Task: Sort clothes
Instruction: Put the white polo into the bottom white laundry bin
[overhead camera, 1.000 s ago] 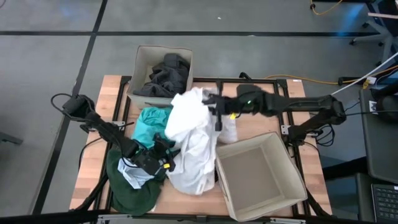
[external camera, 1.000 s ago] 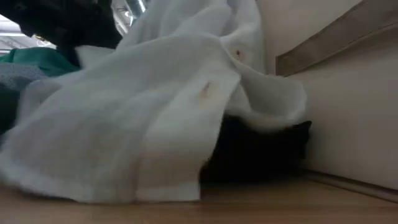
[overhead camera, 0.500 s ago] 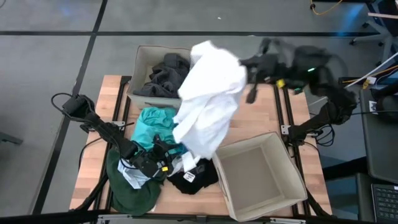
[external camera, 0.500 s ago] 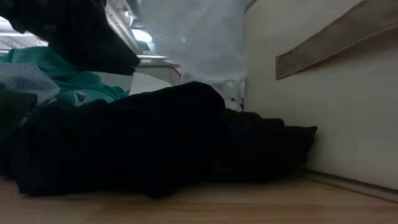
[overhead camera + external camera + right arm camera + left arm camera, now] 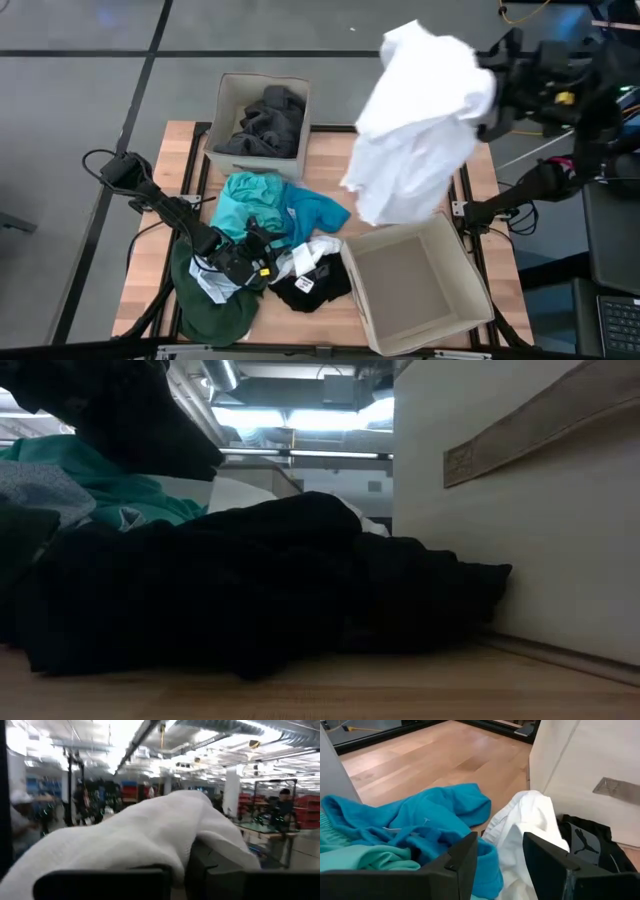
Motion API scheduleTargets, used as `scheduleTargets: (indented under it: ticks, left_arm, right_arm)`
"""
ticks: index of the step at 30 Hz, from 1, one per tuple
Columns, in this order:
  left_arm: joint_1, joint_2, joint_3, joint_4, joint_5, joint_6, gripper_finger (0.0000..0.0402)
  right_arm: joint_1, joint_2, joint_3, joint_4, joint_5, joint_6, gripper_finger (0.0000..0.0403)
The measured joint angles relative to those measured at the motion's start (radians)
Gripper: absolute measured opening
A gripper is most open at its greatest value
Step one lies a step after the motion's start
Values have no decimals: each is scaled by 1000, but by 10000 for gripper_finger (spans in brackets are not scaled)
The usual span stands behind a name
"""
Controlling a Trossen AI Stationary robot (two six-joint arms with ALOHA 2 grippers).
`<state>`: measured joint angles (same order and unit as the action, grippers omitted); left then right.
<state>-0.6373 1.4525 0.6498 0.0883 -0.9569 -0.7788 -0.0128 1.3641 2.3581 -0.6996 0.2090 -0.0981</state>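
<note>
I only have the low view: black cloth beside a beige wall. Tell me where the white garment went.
Observer: The white garment hangs in the air above the table's far right side, held by the right gripper.
Operator: Report what is under it.
Observer: Bare table, and nearer, the empty beige box.
Operator: Give me the left arm.
Observer: The left gripper sits low by the pile with jaws open, facing a bright blue garment and a small white cloth.
Operator: Check the other box.
Observer: The far box holds dark grey clothes.
</note>
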Motion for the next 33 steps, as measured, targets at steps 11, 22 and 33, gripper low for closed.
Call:
scheduleTargets:
  ticks: [11,22,33]
  left_arm:
    - [1,0,0,-2,0,1,148]
    - [3,0,0,-3,-2,-2,148]
    - [3,0,0,-2,-3,-8,148]
  right_arm:
    - [0,-94,-2,63,-139,146,26]
    - [0,-152,-2,2,-357,276,26]
    - [0,-152,-37,-294,-371,329,26]
